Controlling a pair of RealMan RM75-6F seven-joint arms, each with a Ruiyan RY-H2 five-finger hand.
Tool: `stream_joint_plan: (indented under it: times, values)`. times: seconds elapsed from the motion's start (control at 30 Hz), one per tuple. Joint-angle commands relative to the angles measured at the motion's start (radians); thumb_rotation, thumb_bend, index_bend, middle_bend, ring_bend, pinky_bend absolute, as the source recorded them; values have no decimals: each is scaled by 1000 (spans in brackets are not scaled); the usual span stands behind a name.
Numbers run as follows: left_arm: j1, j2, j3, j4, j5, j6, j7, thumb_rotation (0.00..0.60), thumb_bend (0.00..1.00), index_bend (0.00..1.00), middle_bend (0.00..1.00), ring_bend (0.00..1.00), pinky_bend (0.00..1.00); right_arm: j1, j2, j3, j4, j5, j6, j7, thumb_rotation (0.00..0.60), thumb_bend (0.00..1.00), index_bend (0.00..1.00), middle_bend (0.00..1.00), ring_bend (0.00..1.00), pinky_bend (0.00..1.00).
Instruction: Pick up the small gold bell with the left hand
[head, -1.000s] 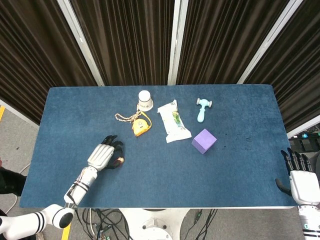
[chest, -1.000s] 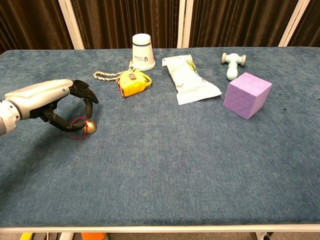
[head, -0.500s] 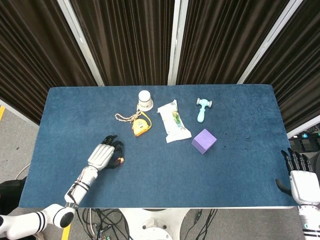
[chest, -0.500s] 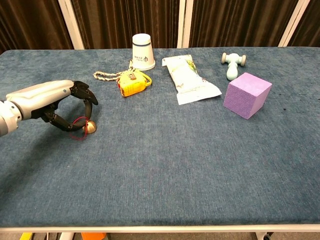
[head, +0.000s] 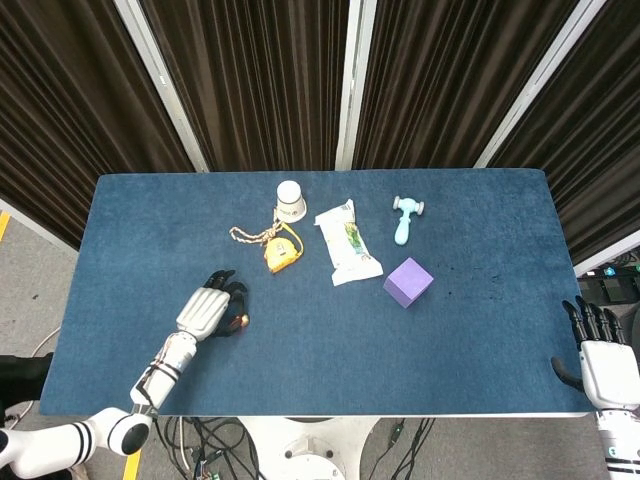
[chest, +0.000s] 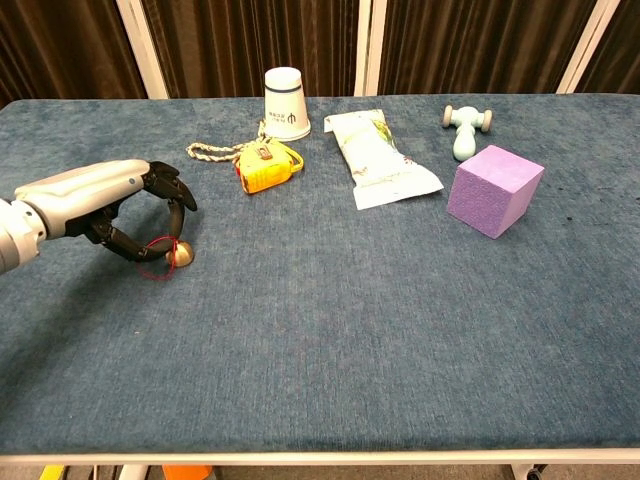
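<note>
The left hand (chest: 110, 205) is curled low over the table (chest: 330, 330) near its left edge, toward the front. Its dark fingers (chest: 172, 200) are bent round the bell (chest: 181, 256), whose red cord (chest: 152, 262) is looped under them; the fingertips appear to touch the bell, and it seems pinched against the cloth, still resting on the table. The right hand (head: 600, 360) is seen only in the head view, off the table's front right corner, fingers straight and apart, holding nothing.

A small dark logo is printed on the upturned cup (chest: 286, 103) at the back edge, but it cannot be read. Green printing shows on the white packet (chest: 380, 160) beside it; the words are too small to make out. Markings on the yellow tape measure (chest: 264, 167) are likewise illegible.

A rope (chest: 215, 152) lies beside the tape measure, a purple cube (chest: 494, 190) stands right of the packet, and a pale blue toy hammer (chest: 465, 127) lies behind the cube. The front half of the table, right of the bell, is open blue cloth up to the front edge.
</note>
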Motion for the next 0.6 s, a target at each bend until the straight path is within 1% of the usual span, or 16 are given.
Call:
stream_joint_plan:
  times: [0.03, 0.4, 0.47, 0.53, 0.6]
  values:
    - [0, 1, -1, -3, -1, 2, 1, 600, 424, 592, 259, 16, 0, 0, -1, 0, 1, 0, 0, 0, 600, 183, 0, 0, 0, 0]
    - [4, 18, -8, -37, -3, 28, 5, 600, 444, 630, 274, 24, 0, -1, -1, 1, 4, 1, 2, 3, 600, 186, 0, 0, 0, 0]
    - [6, 29, -19, -51, -3, 39, -4, 600, 444, 631, 275, 25, 0, -1, -1, 1, 4, 1, 3, 4, 600, 186, 0, 0, 0, 0]
    - [9, 49, -40, -68, -3, 66, -11, 600, 444, 631, 276, 25, 0, -1, 0, 2, 3, 2, 3, 4, 600, 187, 0, 0, 0, 0]
    - [15, 64, -66, -65, -6, 114, 23, 600, 445, 635, 282, 28, 0, -2, 1, 3, 3, 3, 3, 3, 600, 188, 0, 0, 0, 0]
